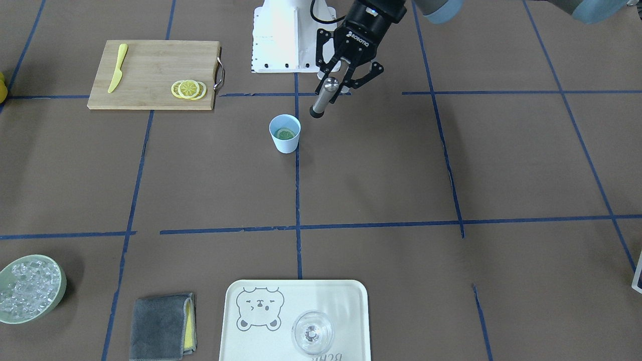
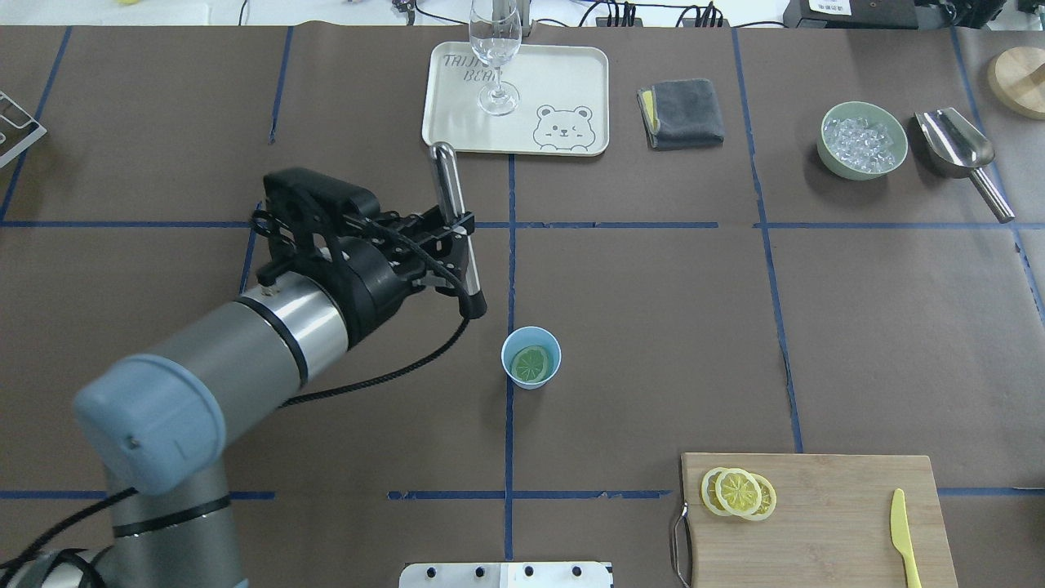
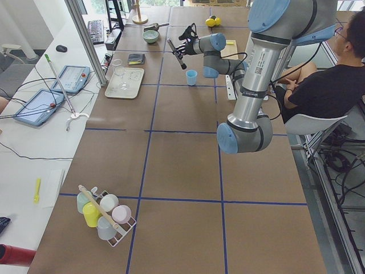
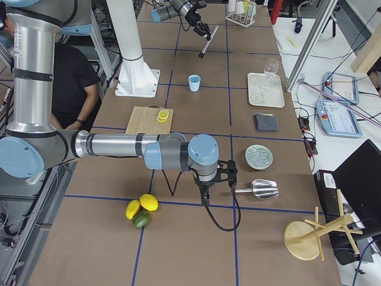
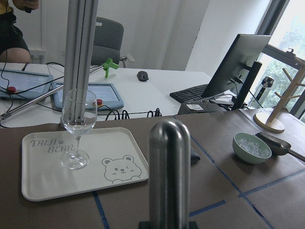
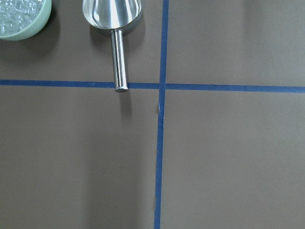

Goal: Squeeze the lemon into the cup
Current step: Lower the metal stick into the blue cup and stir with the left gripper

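Inside matte tapered cup (image 1: 286, 146), thin round lemon (image 1: 286, 134)

Bright, even light falls from overhead, so the cup (image 2: 531, 357) casts only a faint, soft shadow on the brown table (image 2: 653, 327). On the robot's side of the cup, the white robot base (image 1: 281, 40) is blown out. In the left wrist view the steel rod (image 5: 169, 171) looms blurred, and daylight glows through the window (image 5: 290, 28).

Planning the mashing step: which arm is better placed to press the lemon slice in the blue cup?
Left. The left gripper holds the metal rod close to the cup with the lemon slice inside; the right gripper is far away, by the scoop.
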